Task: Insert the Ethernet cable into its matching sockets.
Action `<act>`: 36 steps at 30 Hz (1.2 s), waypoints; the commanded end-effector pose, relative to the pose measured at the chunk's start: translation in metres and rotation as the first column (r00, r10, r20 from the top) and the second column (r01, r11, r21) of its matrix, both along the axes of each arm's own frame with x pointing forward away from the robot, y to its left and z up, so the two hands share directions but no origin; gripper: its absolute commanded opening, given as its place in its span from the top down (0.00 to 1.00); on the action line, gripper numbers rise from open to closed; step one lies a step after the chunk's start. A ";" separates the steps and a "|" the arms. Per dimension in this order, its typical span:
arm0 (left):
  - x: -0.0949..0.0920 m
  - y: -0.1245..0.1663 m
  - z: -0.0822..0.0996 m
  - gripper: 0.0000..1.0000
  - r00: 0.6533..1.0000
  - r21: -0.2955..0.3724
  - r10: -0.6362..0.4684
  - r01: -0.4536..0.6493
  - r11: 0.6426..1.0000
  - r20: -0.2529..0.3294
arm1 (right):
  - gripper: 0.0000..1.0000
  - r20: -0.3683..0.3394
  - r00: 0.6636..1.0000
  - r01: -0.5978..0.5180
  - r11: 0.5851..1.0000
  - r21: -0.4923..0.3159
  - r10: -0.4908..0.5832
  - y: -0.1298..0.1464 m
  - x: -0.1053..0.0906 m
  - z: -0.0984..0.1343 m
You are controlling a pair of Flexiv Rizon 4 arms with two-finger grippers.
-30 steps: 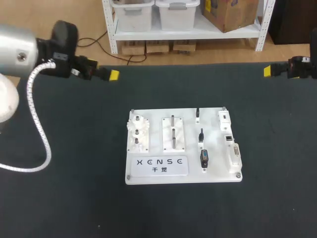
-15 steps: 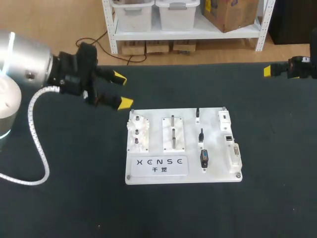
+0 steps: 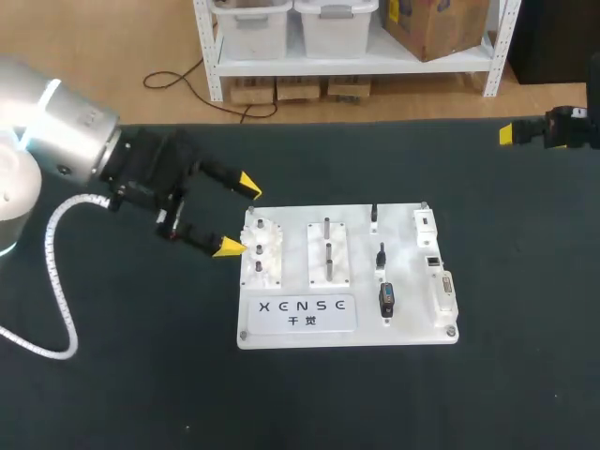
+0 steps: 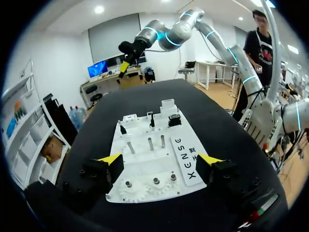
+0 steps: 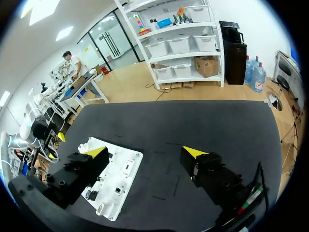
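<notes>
Counter (image 3: 141,375): dark, matte, carrying one white board.
Board (image 3: 412,328): flat near the middle of the counter, also seen in the left wrist view (image 4: 140,164) and the right wrist view (image 5: 128,162).
Gear fixture (image 3: 262,253): a white block at the board's left end, with small gears on top (image 4: 154,181).
Peg block (image 3: 328,253): just right of the gear fixture, with three upright metal pins (image 4: 154,142).
Label plate (image 3: 300,312): lies along the board's near edge.
Ethernet cable: I cannot pick it out for certain. Three small black connector pieces (image 3: 385,300) stand in a column on the board's right half, none of them held.
Sockets: white socket blocks (image 3: 442,292) sit along the board's right edge, apart from both tools.
Left arm (image 3: 56,122): silver, coming in from the left, with a white ribbed hose (image 3: 56,281) looping below it.
Left tool (image 3: 238,216): released, its yellow tips spread wide with nothing between them, just beside the board's left edge by the gear fixture. In its own wrist view (image 4: 160,159) the board lies ahead, gear end nearest.
Right tool (image 3: 506,133): at the counter's far right edge, well apart from the board. Its fingers are spread and hold nothing (image 5: 145,152).
</notes>
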State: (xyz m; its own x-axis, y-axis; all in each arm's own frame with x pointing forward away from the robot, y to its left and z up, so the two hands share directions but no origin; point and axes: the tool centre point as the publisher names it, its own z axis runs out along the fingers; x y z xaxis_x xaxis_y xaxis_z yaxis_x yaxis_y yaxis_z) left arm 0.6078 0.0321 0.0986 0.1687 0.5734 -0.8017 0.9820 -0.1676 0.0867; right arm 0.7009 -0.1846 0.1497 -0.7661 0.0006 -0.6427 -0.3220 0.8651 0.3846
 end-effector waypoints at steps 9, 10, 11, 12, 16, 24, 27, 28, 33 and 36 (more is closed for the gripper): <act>-0.007 -0.013 -0.024 0.00 0.986 0.079 0.136 -0.129 0.989 -0.092 | 0.00 0.000 1.000 -0.002 1.000 0.001 0.002 0.000 0.000 0.000; -0.007 -0.014 -0.026 0.00 0.986 0.070 0.138 -0.131 0.989 -0.099 | 0.00 0.000 1.000 -0.002 1.000 0.001 0.002 0.000 0.000 0.000; -0.007 -0.015 -0.029 0.00 0.985 0.070 0.140 -0.133 0.989 -0.101 | 0.00 0.000 1.000 -0.002 1.000 0.001 0.002 0.000 0.000 0.000; -0.007 -0.017 -0.030 0.00 0.984 0.061 0.147 -0.141 0.988 -0.104 | 0.00 0.000 1.000 -0.002 1.000 0.001 0.002 0.000 0.000 0.000; -0.008 -0.020 -0.036 0.00 0.980 0.025 0.164 -0.162 0.986 -0.113 | 0.00 0.000 1.000 -0.002 1.000 0.001 0.002 0.000 0.000 0.000; -0.007 -0.024 -0.038 0.00 0.968 0.000 0.214 -0.216 0.976 -0.130 | 0.00 0.000 1.000 -0.002 1.000 0.001 0.002 0.000 0.000 0.000; -0.007 -0.024 -0.038 0.00 0.968 0.000 0.214 -0.216 0.976 -0.130 | 0.00 0.000 1.000 -0.002 1.000 0.001 0.002 0.000 0.000 0.000; -0.007 -0.024 -0.038 0.00 0.968 0.000 0.214 -0.216 0.976 -0.130 | 0.00 0.000 1.000 -0.002 1.000 0.001 0.002 0.000 0.000 0.000; -0.007 -0.024 -0.038 0.00 0.968 0.000 0.214 -0.216 0.976 -0.130 | 0.00 0.000 1.000 -0.002 1.000 0.001 0.002 0.000 0.000 0.000; -0.007 -0.024 -0.038 0.00 0.968 0.000 0.214 -0.216 0.976 -0.130 | 0.00 0.000 1.000 -0.002 1.000 0.001 0.002 0.000 0.000 0.000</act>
State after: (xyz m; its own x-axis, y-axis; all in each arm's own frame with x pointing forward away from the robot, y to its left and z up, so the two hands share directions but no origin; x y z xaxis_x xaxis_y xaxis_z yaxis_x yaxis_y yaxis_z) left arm 0.6008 0.0077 0.0613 -0.0635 0.5766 -0.8146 0.9979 0.0477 -0.0441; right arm 0.7009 -0.1846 0.1497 -0.7661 0.0005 -0.6427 -0.3221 0.8651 0.3846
